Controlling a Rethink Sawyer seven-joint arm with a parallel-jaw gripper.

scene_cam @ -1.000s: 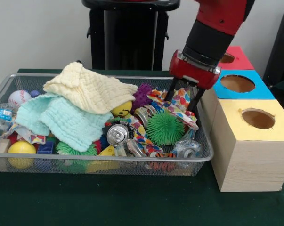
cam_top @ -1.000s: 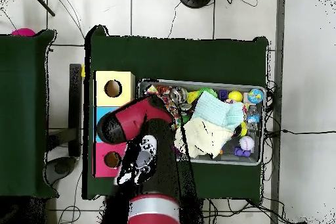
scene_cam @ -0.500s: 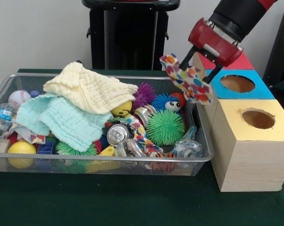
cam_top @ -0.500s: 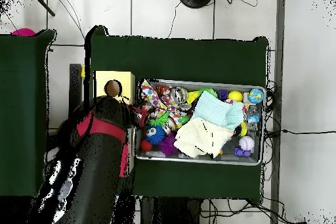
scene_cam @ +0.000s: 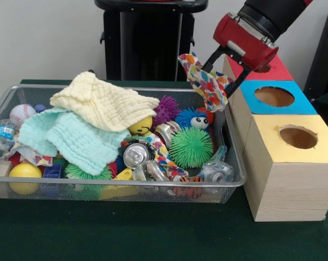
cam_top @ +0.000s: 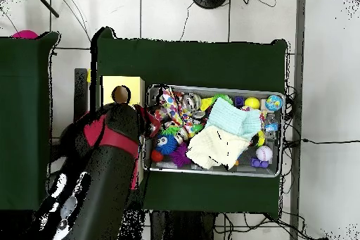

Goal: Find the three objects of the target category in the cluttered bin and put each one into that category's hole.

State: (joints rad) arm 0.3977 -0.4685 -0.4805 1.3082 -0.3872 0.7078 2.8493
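Jaws of the red-and-black gripper (scene_cam: 221, 68) are wide open, and caught on them is a multicoloured patterned cloth (scene_cam: 206, 81), which hangs in the air over the right end of the wire mesh bin (scene_cam: 115, 187), just beside the blue-topped wooden box (scene_cam: 272, 98). In the bin lie a pale yellow waffle cloth (scene_cam: 104, 103), a mint green cloth (scene_cam: 71, 138), a green spiky ball (scene_cam: 191, 147), a crushed silver can (scene_cam: 135, 155) and a baseball (scene_cam: 22, 113). A yellow-topped wooden box (scene_cam: 289, 168) touches the bin's right rim; bare green tabletop (scene_cam: 125, 234) lies along the bin's near edge.

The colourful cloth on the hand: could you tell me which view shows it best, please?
The front view: the colourful cloth hangs clear below the hand. Overhead, only a patterned edge shows beside the arm.
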